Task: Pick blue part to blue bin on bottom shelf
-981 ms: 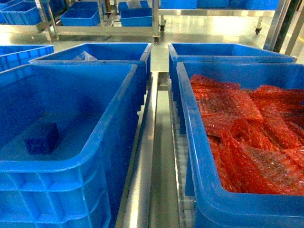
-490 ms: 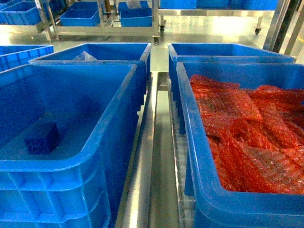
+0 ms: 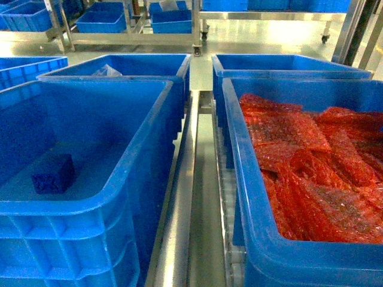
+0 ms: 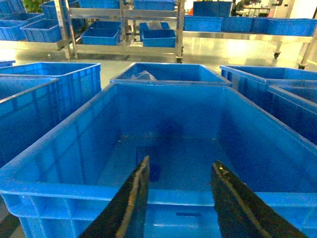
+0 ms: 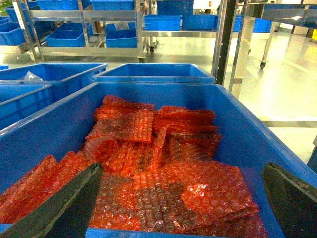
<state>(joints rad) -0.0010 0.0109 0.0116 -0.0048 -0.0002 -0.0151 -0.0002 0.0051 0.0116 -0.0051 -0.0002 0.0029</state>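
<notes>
The blue part (image 3: pixel 52 173), a small dark blue block, lies on the floor of the blue bin (image 3: pixel 128 173) at its near left. In the left wrist view it shows partly behind the left finger (image 4: pixel 154 171). My left gripper (image 4: pixel 181 161) hangs open over the near rim of this bin (image 4: pixel 59 163), holding nothing. Over the crate of red bubble-wrap packets (image 5: pixel 148 163) my right gripper (image 5: pixel 183 167) stands wide open and empty. Both crates rest on the bottom shelf (image 3: pixel 184 203), a steel rail level with white rollers. Neither gripper shows in the head view.
Two more blue crates (image 3: pixel 137 64) (image 3: pixel 287 63) stand behind the front pair, the left one holding a clear bag (image 3: pixel 106 71). Another crate (image 3: pixel 27 66) sits far left. Steel racks with small blue bins (image 3: pixel 170 21) line the background floor.
The blue part lies just as it did half a second ago, in the same spot. No gripper is visible in the earlier frames.
</notes>
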